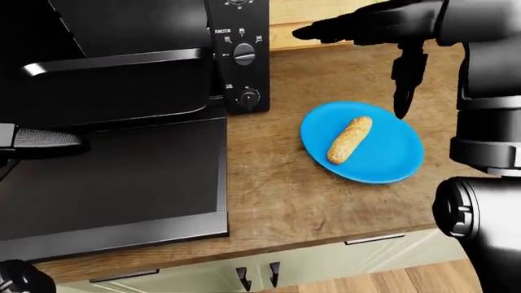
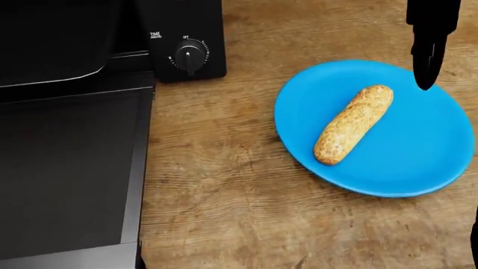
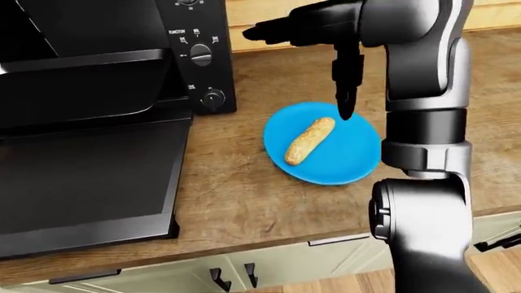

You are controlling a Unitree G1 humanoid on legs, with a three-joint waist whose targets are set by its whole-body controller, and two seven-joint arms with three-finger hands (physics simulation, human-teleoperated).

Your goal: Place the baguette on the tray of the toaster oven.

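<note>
The baguette [image 2: 352,124] is a short speckled tan loaf lying slantwise on a blue plate [image 2: 418,162] on the wooden counter. The black toaster oven [image 1: 236,55] stands at the left with its door [image 1: 114,183] folded down flat. A dark tray with a silver rim [image 1: 114,61] sticks out of its mouth. My right hand [image 1: 350,72] hovers above the plate, open and empty. One finger [image 2: 427,56] points down just above and to the right of the baguette's upper end, apart from it. A ribbed part of my left arm [image 1: 41,139] shows at the left edge; one of its fingers is over the oven.
The oven's knob panel [image 2: 186,56] stands left of the plate. The counter's edge [image 1: 325,241] runs along the bottom of the left-eye view, with pale cabinet fronts below. My right arm's links [image 3: 423,152] stand to the right of the plate.
</note>
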